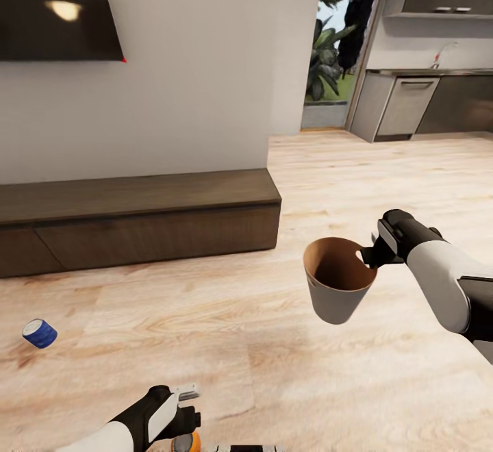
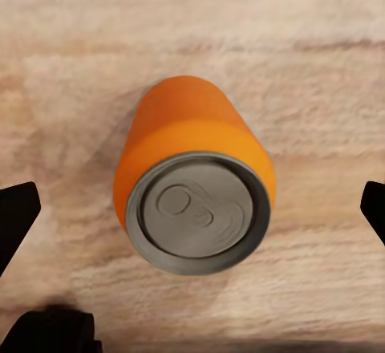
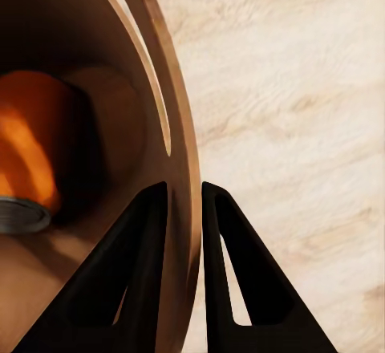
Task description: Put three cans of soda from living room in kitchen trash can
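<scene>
An orange can of soda (image 2: pixel 192 184) stands upright on the wood floor, its grey top facing my left wrist camera. My left gripper (image 2: pixel 192 217) hangs over it, open, a finger far out on either side. The head view catches this can (image 1: pixel 186 443) at the bottom edge, under the left gripper (image 1: pixel 183 416). A dark blue can with a white band (image 1: pixel 40 333) lies on the floor at the left. My right gripper (image 1: pixel 373 255) holds the trash can (image 1: pixel 339 281) in the air, shut on its rim (image 3: pixel 186 168). A second orange can (image 3: pixel 28 152) lies inside it.
A long low dark-wood cabinet (image 1: pixel 137 219) runs along the white wall under the black TV (image 1: pixel 55 7). Past the wall's corner the light wood floor (image 1: pixel 383 171) leads to dark grey kitchen cabinets (image 1: pixel 424 103) at the far right, beside a glass opening onto plants (image 1: pixel 335 48).
</scene>
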Controlling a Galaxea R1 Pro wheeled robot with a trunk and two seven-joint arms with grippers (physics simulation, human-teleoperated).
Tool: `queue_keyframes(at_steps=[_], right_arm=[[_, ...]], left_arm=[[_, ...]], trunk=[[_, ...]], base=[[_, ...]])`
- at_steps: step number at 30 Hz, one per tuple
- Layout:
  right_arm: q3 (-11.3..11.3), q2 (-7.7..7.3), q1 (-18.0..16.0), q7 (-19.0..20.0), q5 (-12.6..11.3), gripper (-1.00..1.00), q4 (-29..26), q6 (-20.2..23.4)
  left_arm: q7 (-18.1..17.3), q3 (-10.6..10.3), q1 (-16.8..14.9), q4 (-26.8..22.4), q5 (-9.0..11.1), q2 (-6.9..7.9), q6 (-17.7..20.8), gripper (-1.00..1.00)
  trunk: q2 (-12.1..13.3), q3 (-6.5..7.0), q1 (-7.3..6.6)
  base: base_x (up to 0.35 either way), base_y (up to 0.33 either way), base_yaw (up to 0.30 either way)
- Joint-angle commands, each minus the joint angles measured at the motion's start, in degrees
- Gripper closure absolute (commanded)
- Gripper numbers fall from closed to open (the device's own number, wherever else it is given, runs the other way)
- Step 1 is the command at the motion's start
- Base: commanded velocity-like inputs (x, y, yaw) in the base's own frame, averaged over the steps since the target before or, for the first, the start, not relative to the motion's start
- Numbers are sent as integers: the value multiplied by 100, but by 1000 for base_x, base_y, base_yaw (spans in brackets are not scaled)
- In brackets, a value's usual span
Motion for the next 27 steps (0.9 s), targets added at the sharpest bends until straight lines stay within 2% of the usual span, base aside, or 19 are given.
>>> queue_keyframes(at_steps=[1, 8, 17, 22, 27], right_arm=[[-25, 7, -5, 17, -49, 100, -3, 1], [-25, 33, -5, 17, -47, 100, 0, 1], [-20, 40, -5, 17, -46, 100, 4, 1], [-17, 42, -5, 17, -46, 100, 5, 1], [-17, 42, -5, 17, -46, 100, 6, 1]], left_arm=[[0, -2, 0, 0, 0, 0, -2, -100], [0, -7, 0, -7, -4, -3, -57, -100], [-3, -8, 0, -8, -7, -10, -134, -100], [-1, -3, 0, -8, -12, -16, -222, -100], [-7, -5, 0, -8, -22, -17, -392, -100]], trunk=[[-3, -22, 1], [-4, -44, 4], [-16, -243, 27], [-16, -243, 27], [-23, -354, 40]], base=[[0, 0, 0], [0, 0, 0], [0, 0, 0], [0, 0, 0], [0, 0, 0]])
